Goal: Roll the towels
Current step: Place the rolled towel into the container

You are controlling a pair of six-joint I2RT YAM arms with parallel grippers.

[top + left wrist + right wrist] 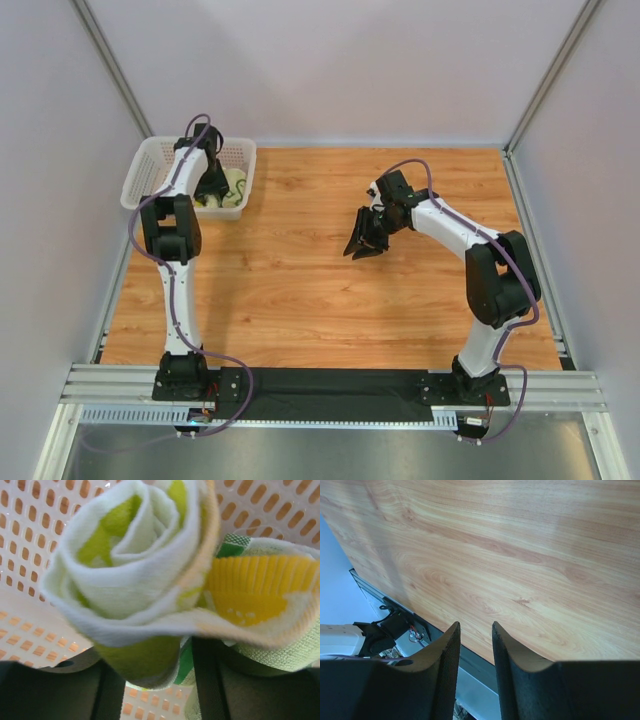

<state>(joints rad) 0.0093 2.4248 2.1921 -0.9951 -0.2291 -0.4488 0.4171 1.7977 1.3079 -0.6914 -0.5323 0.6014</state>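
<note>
Two arms, well apart. Left arm reaches to the far left corner, its left gripper (211,186) down inside the white mesh basket (148,152). Right arm is bent over the middle of the table (300,280), with the right gripper (362,245) above bare wood, tips angled down and toward the near left.

Left wrist view: a roll (135,555) fills the frame end-on, its spiral showing, cream with lime-green patches. Its lower end sits between the dark fingers (60,692). The fingers are spread. The roll looks plump and unsqueezed, and a slit of other cloth shows between it and the right-hand finger. Just beside the roll and touching it lies a second towel (260,595), dark green and pale green, bunched rather than flat. Basket wall (30,540) is close behind both.

From above, the cream cloth (233,186) shows in the basket's right half, partly hidden by the wrist.

Right wrist view: the right gripper (476,630) has its fingers nearly together, a narrow gap between, nothing in it. Only wood grain lies beneath.
</note>
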